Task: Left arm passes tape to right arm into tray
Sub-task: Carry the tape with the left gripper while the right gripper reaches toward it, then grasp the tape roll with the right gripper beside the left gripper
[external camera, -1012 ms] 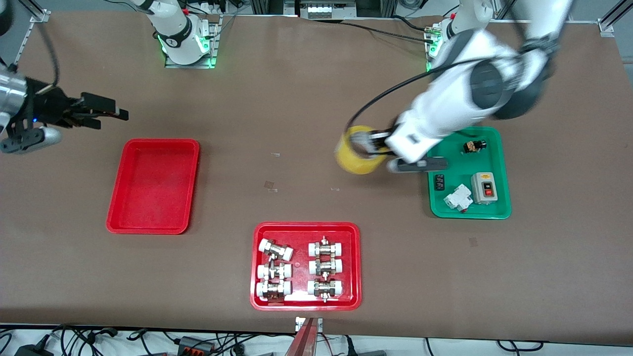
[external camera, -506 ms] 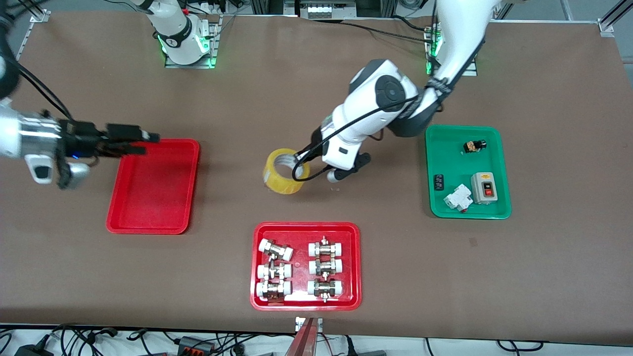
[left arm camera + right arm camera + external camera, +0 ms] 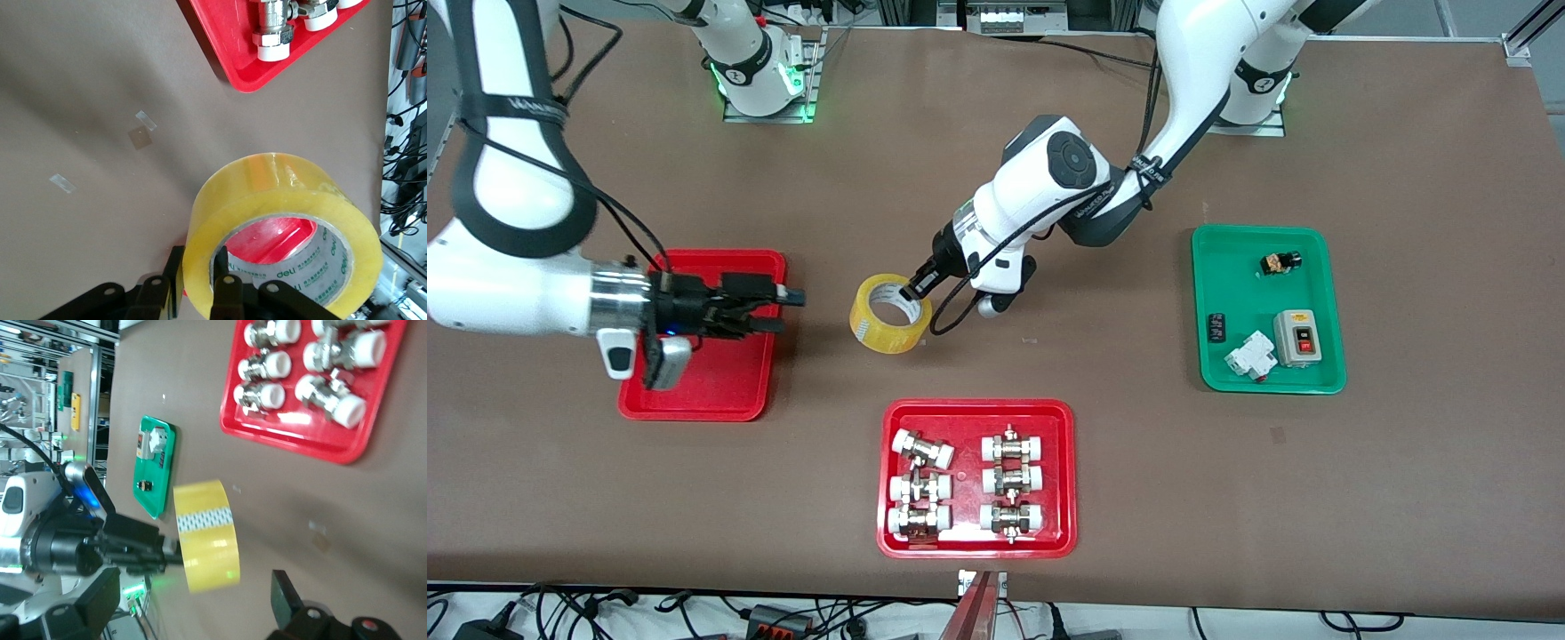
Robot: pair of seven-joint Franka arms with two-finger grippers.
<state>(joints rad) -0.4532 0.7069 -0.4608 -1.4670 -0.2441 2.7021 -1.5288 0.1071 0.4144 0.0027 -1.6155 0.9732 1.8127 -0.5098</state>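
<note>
The yellow tape (image 3: 889, 313) hangs in my left gripper (image 3: 919, 286), which is shut on the roll's wall, one finger inside the white core and one outside. It is up over the bare table, between the plain red tray (image 3: 720, 382) and the table's middle. In the left wrist view my left gripper (image 3: 198, 267) pinches the tape (image 3: 280, 193). My right gripper (image 3: 783, 302) is open and empty over the red tray's edge nearest the tape, pointing at it with a gap between. In the right wrist view the tape (image 3: 203, 533) is ahead of my open right gripper (image 3: 193, 607).
A red tray of white-capped metal fittings (image 3: 889, 542) lies nearer the front camera, and also shows in the right wrist view (image 3: 333, 447). A green tray (image 3: 1218, 373) with electrical parts lies toward the left arm's end.
My left arm has carried the tape from beside the green tray toward the right arm's end. My right gripper has moved over the red tray toward the tape.
</note>
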